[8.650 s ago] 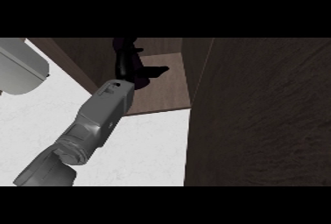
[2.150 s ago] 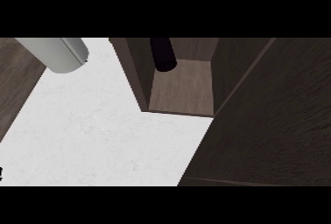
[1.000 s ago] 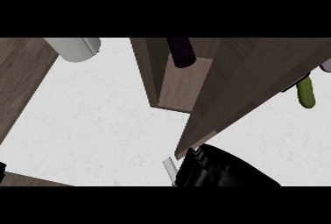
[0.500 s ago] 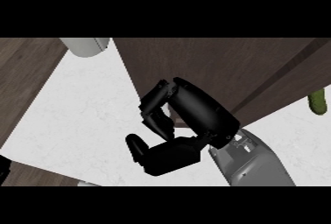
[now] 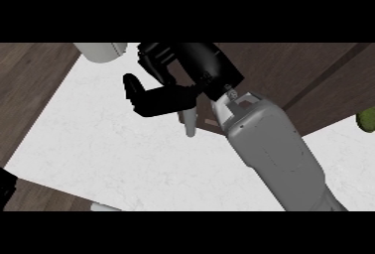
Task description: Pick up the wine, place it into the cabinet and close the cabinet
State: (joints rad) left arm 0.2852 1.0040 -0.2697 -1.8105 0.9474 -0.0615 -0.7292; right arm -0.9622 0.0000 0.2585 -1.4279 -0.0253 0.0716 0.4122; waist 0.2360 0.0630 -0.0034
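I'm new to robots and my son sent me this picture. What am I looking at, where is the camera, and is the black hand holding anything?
The camera sits in the robot's head and looks steeply down at a white counter. The grey tube coming up from the lower edge is the robot's right forearm, ending in a black right hand. Its fingers are curled, and nothing shows inside them. The hand lies against a dark wooden cabinet door, beside a pale handle. Whether it is pushing, I cannot tell. At the top left is a pale grey rounded object, and at the right edge a green thing; neither can be identified. A dark shape at the lower left edge may be the other hand. No wine bottle is in sight.
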